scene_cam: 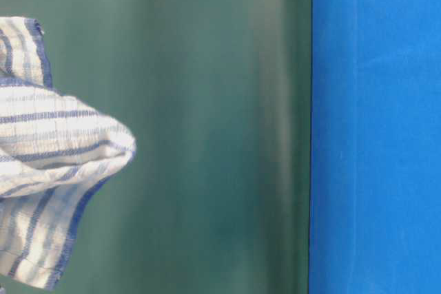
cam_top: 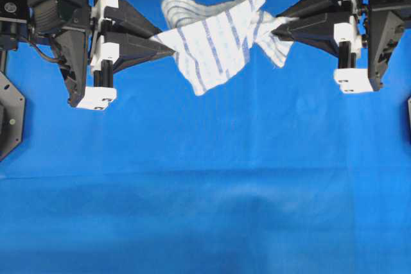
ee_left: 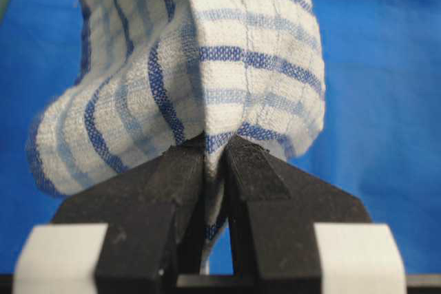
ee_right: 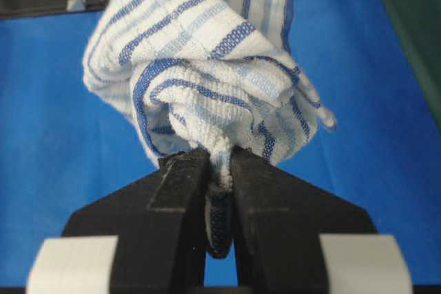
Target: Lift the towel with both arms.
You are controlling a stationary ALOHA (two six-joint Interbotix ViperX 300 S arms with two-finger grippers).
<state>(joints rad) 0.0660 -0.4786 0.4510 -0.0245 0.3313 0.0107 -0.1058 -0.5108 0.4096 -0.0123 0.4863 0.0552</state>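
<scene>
While hanging between both arms, towel (cam_top: 215,46): sagging above blue table covering (cam_top: 205,190).
Left gripper (cam_top: 168,47): jaws pinching one corner.
Right gripper (cam_top: 277,25): jaws clamping bunched cloth.

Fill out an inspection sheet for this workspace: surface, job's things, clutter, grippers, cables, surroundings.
Surface: blue table covering, faint creases, bare below the arms.
Job's things: towel, white with blue stripes, bunched and hanging between both grippers, sagging in the middle.
Clutter: nothing seen.
Grippers: left gripper shut on one end of the towel; right gripper shut on the other end, cloth pinched between the fingers.
Cables: a black cable beside the left arm, clear of the towel.
Surroundings: green backdrop behind the table in the table-level view.
</scene>
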